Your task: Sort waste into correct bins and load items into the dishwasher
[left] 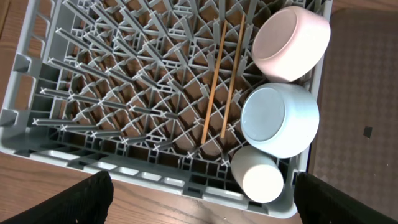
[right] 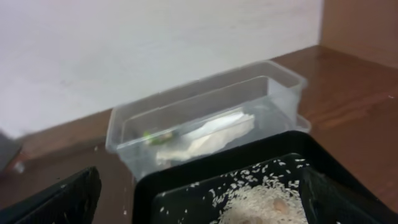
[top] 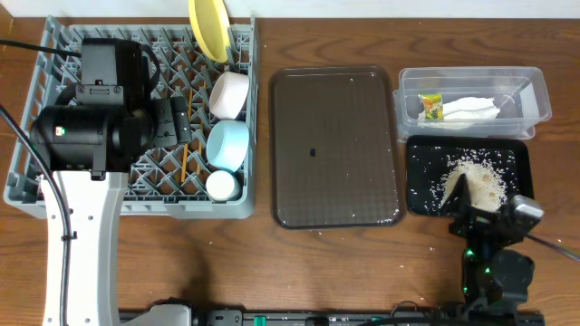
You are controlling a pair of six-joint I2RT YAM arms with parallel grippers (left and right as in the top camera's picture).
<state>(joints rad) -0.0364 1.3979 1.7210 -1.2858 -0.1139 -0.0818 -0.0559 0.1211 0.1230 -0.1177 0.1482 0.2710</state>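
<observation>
- The grey dish rack (top: 181, 206) sits on the left of the table (top: 381, 263) and holds all the tableware.
- A yellow plate (top: 208, 27) stands on edge at the rack's far right corner, reaching above the rim.
- Down the rack's right side runs a row of three, each close to the next: a white bowl (left: 291, 42), a light blue bowl (left: 280, 119) and a small white cup (left: 258, 177). All are tipped on their sides between the pegs.
- A pair of thin wooden chopsticks (left: 214, 84) lies side by side across the pegs, just left of the blue bowl.
- The clear tub (top: 536, 91) at the far right holds a green-and-yellow wrapper (top: 430, 106) and beside it a crumpled white napkin (top: 471, 110).
- The glossy black tray (top: 419, 186), just in front of the tub, holds a heap of whitish rice scraps (top: 480, 177), with loose grains scattered around it.
- The brown serving tray (top: 335, 118) lies between the rack and the bins, with a small dark speck near its middle.
- The left gripper (left: 202, 180) hangs over the middle of the rack, fingers spread wide and holding nothing.
- The right gripper (right: 199, 177) is over the black tray's near side, fingers also spread and holding nothing. From overhead it may seem to touch the rice heap, but it is well above it.
</observation>
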